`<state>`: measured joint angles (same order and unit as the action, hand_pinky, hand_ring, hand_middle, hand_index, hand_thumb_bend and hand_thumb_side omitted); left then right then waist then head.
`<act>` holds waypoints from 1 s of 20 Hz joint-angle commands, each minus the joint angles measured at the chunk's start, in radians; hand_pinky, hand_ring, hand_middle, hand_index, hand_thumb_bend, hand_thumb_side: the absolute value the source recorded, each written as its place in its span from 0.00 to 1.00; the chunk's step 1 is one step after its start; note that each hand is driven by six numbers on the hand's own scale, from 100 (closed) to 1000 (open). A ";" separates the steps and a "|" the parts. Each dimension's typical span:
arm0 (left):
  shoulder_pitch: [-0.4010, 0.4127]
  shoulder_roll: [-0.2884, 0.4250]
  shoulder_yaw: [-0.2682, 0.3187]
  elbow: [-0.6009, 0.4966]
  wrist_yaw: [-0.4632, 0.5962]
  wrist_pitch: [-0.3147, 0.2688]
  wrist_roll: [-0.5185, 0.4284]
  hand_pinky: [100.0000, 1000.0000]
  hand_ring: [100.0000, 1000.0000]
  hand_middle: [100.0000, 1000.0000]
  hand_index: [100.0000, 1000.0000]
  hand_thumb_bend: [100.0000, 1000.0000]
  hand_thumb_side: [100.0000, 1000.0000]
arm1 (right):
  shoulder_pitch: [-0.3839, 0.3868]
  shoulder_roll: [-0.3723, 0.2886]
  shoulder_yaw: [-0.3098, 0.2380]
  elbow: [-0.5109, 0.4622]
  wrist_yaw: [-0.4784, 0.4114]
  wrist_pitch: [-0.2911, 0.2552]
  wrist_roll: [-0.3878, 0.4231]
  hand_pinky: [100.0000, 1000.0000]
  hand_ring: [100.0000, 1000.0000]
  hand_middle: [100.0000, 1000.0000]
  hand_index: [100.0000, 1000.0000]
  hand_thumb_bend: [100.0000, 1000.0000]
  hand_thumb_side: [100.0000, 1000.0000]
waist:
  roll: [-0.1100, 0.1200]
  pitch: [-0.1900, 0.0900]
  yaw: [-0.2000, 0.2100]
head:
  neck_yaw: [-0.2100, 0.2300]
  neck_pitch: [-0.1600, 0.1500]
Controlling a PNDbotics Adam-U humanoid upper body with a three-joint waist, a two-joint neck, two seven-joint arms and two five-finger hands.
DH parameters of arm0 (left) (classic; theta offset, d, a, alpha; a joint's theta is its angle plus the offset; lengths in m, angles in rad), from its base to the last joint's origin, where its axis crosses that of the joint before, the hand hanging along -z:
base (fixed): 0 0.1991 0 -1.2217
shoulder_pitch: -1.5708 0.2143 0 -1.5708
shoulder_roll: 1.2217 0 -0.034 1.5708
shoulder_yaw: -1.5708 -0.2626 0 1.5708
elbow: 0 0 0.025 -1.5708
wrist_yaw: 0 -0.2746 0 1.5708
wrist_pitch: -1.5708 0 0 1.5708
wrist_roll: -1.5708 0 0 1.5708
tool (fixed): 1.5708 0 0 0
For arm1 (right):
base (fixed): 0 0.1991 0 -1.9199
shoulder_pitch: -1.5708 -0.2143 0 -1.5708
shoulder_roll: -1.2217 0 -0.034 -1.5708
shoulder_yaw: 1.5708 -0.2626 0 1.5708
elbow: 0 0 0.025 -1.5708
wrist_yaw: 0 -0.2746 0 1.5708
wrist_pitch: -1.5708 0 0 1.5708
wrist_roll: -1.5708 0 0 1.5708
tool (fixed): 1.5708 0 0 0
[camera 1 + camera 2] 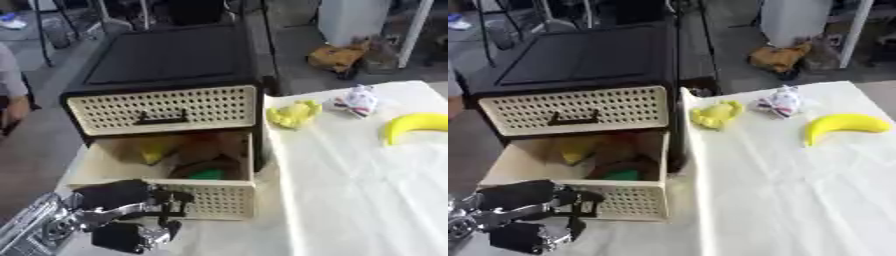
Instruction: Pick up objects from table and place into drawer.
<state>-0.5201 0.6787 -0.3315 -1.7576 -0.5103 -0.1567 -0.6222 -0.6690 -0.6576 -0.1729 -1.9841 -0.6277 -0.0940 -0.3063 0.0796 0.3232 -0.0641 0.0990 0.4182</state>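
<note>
From my remote station, the left robot hand (131,212) sits at lower left, fingers curled at the open drawer (219,197) front's handle; whether it grips I cannot tell. The banana (416,126), right of frame on the worktop (350,200), looks light, smooth, likely best taken mid-curve.

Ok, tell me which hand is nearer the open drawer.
Left. The left hand is at the open drawer, on its front panel by the handle. The right hand shows in neither view.
</note>
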 commanded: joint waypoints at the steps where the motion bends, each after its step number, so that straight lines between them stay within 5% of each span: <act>1: -0.022 0.045 0.027 0.007 -0.026 -0.013 0.030 0.00 0.00 0.60 1.00 0.00 1.00 | -0.018 -0.016 -0.011 -0.016 -0.008 0.002 0.000 0.54 0.75 0.49 0.77 0.08 0.98 | -0.002 -0.013 -0.005 | 0.007 -0.017; 20: -0.072 0.036 0.028 0.081 -0.006 -0.012 0.015 0.00 0.00 0.57 1.00 0.00 1.00 | -0.035 -0.003 -0.016 -0.016 -0.010 0.011 -0.002 0.54 0.75 0.49 0.77 0.07 0.97 | 0.006 0.014 -0.030 | 0.025 -0.040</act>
<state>-0.5823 0.6876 -0.3138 -1.6844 -0.5141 -0.1718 -0.6010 -0.6869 -0.6453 -0.1790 -1.9841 -0.6283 -0.0858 -0.3088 0.0907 0.3524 -0.0921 0.1206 0.3923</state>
